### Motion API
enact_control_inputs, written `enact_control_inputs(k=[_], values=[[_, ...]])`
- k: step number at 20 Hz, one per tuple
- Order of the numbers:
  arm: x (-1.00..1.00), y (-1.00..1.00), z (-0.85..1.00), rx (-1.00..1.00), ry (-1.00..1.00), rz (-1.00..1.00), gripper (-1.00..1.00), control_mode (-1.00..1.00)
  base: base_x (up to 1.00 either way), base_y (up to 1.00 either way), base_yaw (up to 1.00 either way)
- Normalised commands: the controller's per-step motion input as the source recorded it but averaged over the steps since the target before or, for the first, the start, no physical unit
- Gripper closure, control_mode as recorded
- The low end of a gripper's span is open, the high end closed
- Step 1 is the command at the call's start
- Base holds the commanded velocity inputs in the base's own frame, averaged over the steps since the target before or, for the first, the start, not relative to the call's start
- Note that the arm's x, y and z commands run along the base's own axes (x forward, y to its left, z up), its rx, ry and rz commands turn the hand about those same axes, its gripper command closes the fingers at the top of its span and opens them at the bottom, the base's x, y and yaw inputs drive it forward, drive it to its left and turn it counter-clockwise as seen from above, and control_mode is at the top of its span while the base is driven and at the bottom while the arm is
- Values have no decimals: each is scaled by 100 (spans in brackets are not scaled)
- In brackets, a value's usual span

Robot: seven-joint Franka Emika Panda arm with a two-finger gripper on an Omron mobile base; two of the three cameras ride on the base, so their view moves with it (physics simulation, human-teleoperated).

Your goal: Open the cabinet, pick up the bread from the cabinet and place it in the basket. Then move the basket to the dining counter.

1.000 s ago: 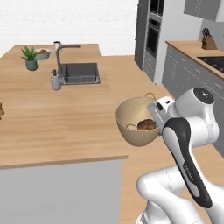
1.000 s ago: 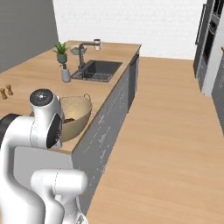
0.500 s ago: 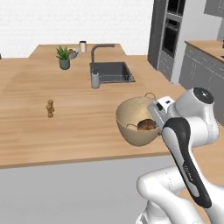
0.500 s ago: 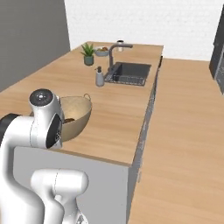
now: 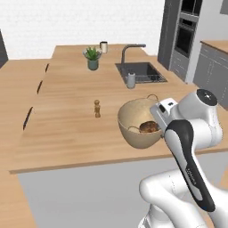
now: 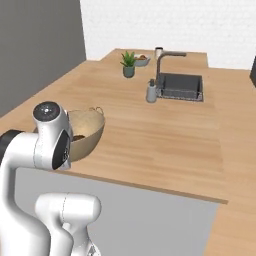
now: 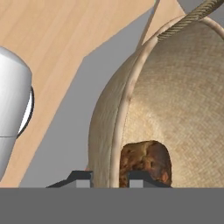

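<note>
The tan woven basket (image 5: pixel 133 119) hangs in my gripper (image 5: pixel 159 121) at the near edge of the light-wood dining counter (image 5: pixel 67 116). The gripper (image 7: pixel 109 180) is shut on the basket's rim, one fingertip inside the bowl and one outside. The dark brown bread (image 5: pixel 149 127) lies in the bottom of the basket, close to the held rim, and the hand view shows the bread (image 7: pixel 144 161) right beside my inner fingertip. From the right the basket (image 6: pixel 89 128) sits partly behind my arm. I cannot tell whether the basket touches the counter. The cabinet is out of view.
On the counter stand a small brown shaker (image 5: pixel 97 108), a soap dispenser (image 5: pixel 131 80), a sink (image 5: pixel 140 71) with a faucet (image 5: pixel 130 48), a potted plant (image 5: pixel 92 58) and a cup (image 5: pixel 103 46). Dark stools (image 5: pixel 28 117) line its left side. An oven tower (image 5: pixel 183 31) rises at the right.
The whole picture has shifted, so the base has moved; the counter now lies more squarely ahead. The basket with the bread has stayed in my gripper.
</note>
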Motion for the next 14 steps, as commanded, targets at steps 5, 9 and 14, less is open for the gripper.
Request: enact_control_inputs(k=[5, 9, 14], values=[[0, 0, 0, 0, 0, 0, 100, 100, 26, 100, -15], [0, 0, 0, 0, 0, 0, 100, 100, 32, 100, -10], [0, 0, 0, 0, 0, 0, 100, 100, 61, 97, -3]])
